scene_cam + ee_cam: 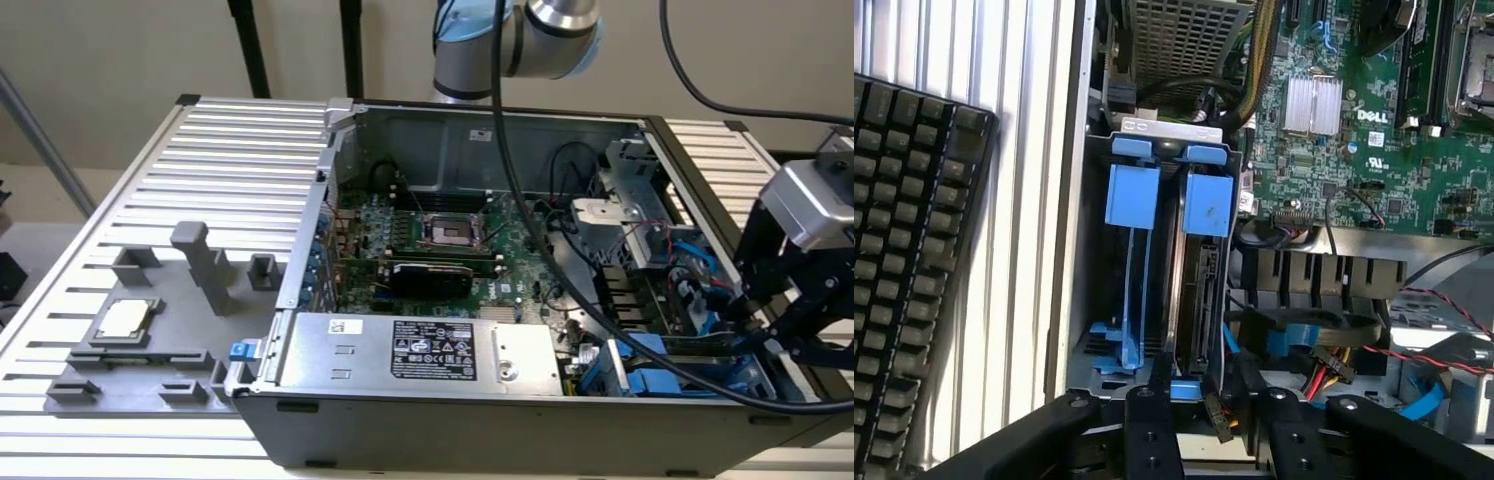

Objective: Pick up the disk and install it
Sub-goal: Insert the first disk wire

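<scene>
The disk stands on edge in the drive bay of the open computer case, clipped in its blue carrier with a blue tab at the far end. An empty blue carrier frame sits in the slot beside it. My gripper hovers over the near end of the disk, its two black fingers straddling the disk's edge with a gap still showing on one side. In the exterior view the gripper hangs over the bay at the case's right end, above the blue frames.
A black keyboard lies outside the case wall. The green motherboard, a silver box with a black label and loose cables crowd the case. A small silver chip rests on the grey fixture at the exterior view's left.
</scene>
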You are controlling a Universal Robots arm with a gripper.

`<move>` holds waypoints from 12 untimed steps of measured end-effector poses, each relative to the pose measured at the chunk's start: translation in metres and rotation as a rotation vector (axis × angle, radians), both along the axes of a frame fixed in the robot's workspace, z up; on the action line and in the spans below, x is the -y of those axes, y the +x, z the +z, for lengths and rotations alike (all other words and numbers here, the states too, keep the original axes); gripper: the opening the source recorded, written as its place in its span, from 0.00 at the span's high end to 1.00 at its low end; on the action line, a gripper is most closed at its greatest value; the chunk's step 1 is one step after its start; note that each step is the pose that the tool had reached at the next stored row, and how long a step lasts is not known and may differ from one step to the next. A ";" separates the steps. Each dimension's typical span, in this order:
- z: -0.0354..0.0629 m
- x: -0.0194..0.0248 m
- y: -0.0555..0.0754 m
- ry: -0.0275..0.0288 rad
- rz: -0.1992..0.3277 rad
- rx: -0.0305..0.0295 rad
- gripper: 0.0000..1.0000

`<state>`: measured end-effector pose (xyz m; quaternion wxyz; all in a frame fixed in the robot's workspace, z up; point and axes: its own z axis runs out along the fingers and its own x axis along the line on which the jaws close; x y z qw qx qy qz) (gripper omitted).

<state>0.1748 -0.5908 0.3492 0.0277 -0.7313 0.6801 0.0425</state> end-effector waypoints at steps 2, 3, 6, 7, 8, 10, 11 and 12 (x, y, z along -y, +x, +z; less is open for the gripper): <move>0.0003 -0.0001 0.000 0.0074 0.008 -0.0001 0.64; 0.0009 -0.0001 0.000 0.0101 0.011 -0.0001 0.64; 0.0023 0.0000 0.000 0.0148 0.019 -0.0001 0.64; 0.0026 0.0000 0.000 0.0158 0.022 -0.0001 0.64; 0.0029 0.0000 0.000 0.0166 0.024 -0.0001 0.64; 0.0034 0.0000 0.000 0.0179 0.027 -0.0001 0.64; 0.0041 0.0001 0.000 0.0188 0.028 -0.0001 0.64; 0.0045 0.0003 0.000 0.0195 0.030 -0.0001 0.64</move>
